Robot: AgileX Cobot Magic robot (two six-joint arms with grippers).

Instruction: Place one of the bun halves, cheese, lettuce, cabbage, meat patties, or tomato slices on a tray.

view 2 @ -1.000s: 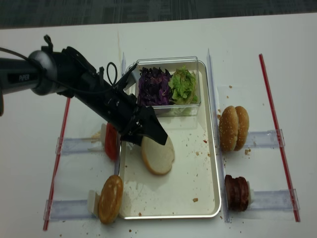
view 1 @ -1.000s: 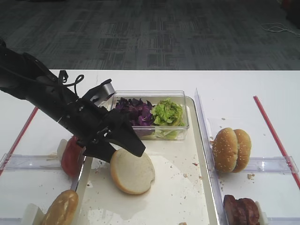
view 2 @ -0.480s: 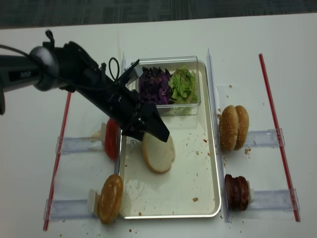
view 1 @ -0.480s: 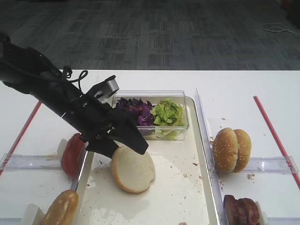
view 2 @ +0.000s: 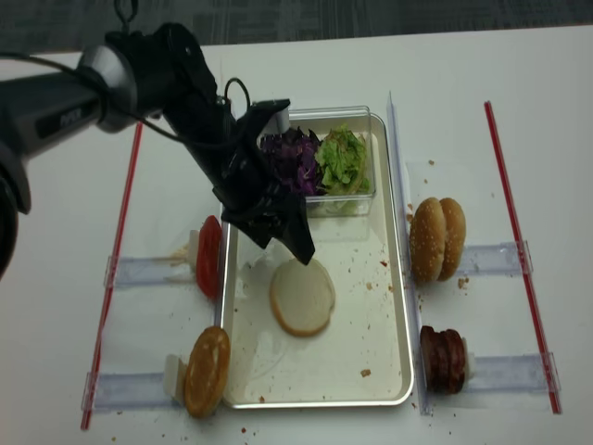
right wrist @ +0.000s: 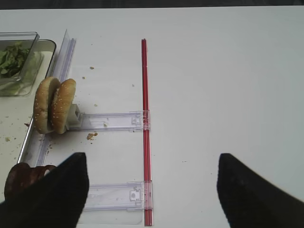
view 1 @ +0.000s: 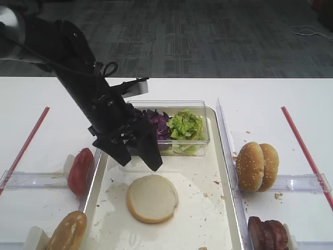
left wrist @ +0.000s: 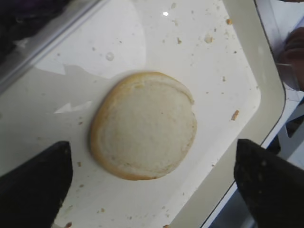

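This is looking like a lab or office test room dressed up as a burger station, not a real kitchen. A plain white table (view 1: 270, 94) is standing on grey patterned office carpet (view 1: 182, 36), with a loose cable (view 1: 307, 32) lying on the carpet beyond the table's far right corner. On the table, red strips (view 2: 508, 185) are marking off a work zone, and clear plastic holders (right wrist: 114, 121) are propping food upright on either side of a tray (view 2: 394, 306).
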